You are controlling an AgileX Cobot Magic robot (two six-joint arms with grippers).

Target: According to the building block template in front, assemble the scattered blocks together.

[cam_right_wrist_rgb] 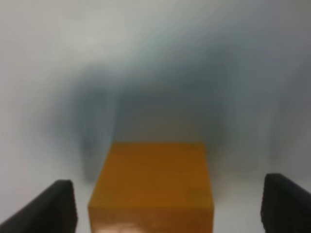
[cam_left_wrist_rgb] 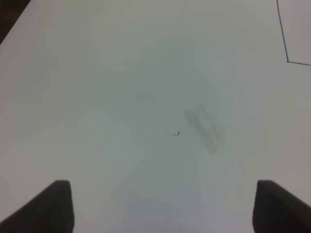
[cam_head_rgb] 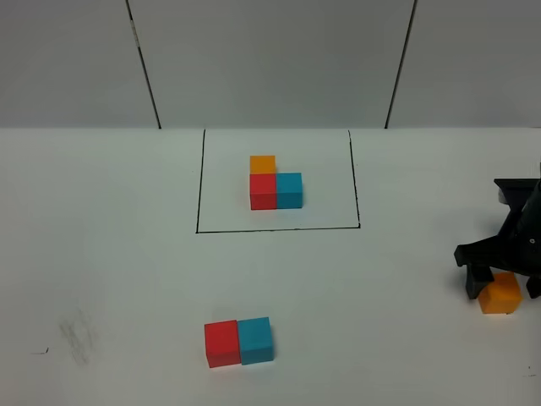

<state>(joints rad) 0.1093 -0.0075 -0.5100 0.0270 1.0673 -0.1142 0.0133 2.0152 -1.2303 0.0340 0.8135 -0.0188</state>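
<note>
The building block template (cam_head_rgb: 275,188), an orange, red and cyan L-shaped cluster, sits inside a black drawn rectangle (cam_head_rgb: 279,229) at the back centre. Of the scattered blocks, the red cube (cam_head_rgb: 222,343) and the cyan cube (cam_head_rgb: 255,340) stand side by side, touching, near the front. The orange cube (cam_head_rgb: 500,294) is at the far right. My right gripper (cam_head_rgb: 502,286) straddles it. In the right wrist view the orange cube (cam_right_wrist_rgb: 153,184) lies between the open fingers (cam_right_wrist_rgb: 53,206) with a gap on each side. My left gripper (cam_left_wrist_rgb: 163,208) is open over bare table.
A grey smudge (cam_head_rgb: 78,334) and a small black mark (cam_head_rgb: 40,351) lie on the white table at the front left. The left wrist view shows the same smudge (cam_left_wrist_rgb: 206,128) and a corner of the drawn rectangle (cam_left_wrist_rgb: 286,59). A white wall stands behind.
</note>
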